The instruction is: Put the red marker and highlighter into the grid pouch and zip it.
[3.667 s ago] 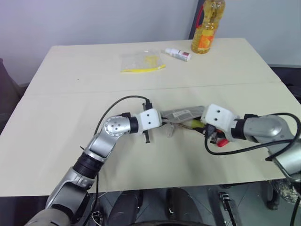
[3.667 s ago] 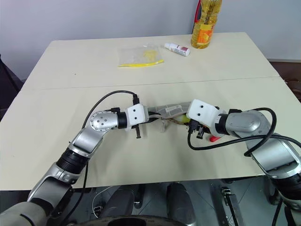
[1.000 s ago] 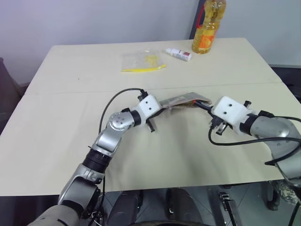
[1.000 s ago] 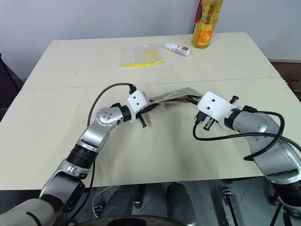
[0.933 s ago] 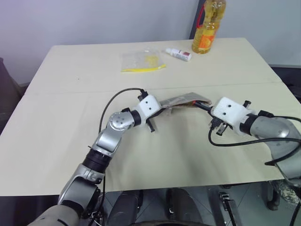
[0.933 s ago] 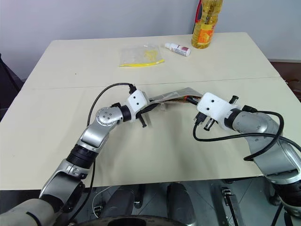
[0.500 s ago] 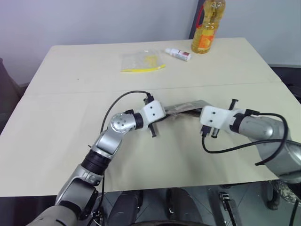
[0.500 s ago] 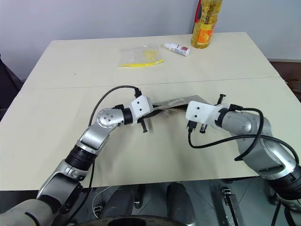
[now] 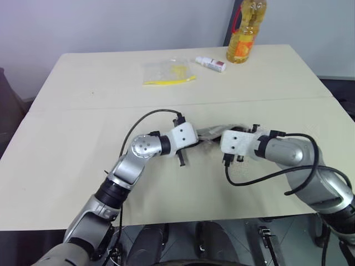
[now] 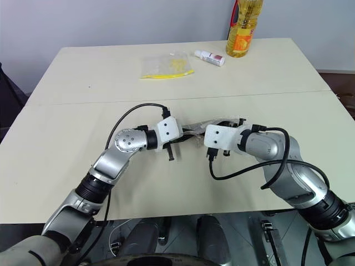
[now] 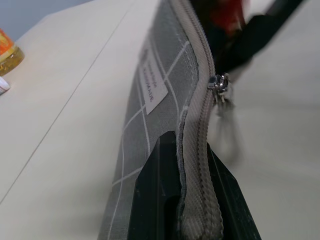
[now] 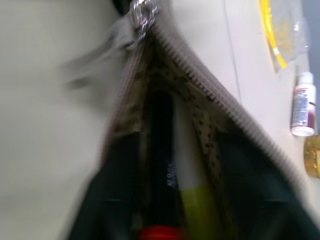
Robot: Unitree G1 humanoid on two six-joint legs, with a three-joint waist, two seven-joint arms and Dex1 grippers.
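From above, the grey pouch [image 9: 213, 132] lies in the middle of the table [image 9: 83, 166], between the two grippers. The left gripper [image 9: 195, 138] is clenched on its end.

The left wrist view shows black fingers [image 11: 162, 195] pinching the zipper edge.

The right wrist view looks into the open pouch, where the red marker [image 12: 160, 190] and highlighter [image 12: 192, 200] lie side by side. I cannot tell the right gripper's [image 10: 208, 133] jaws.

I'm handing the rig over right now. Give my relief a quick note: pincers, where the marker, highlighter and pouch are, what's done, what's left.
Left pincer: shut on the grid pouch, clamping its zipper edge.
Right pincer: at the pouch's open mouth; its state is unclear.
Red marker and highlighter: both lying inside the pouch.
Done: both pens loaded.
Left: zipper pull sits partway along, mouth unzipped; draw it fully shut.
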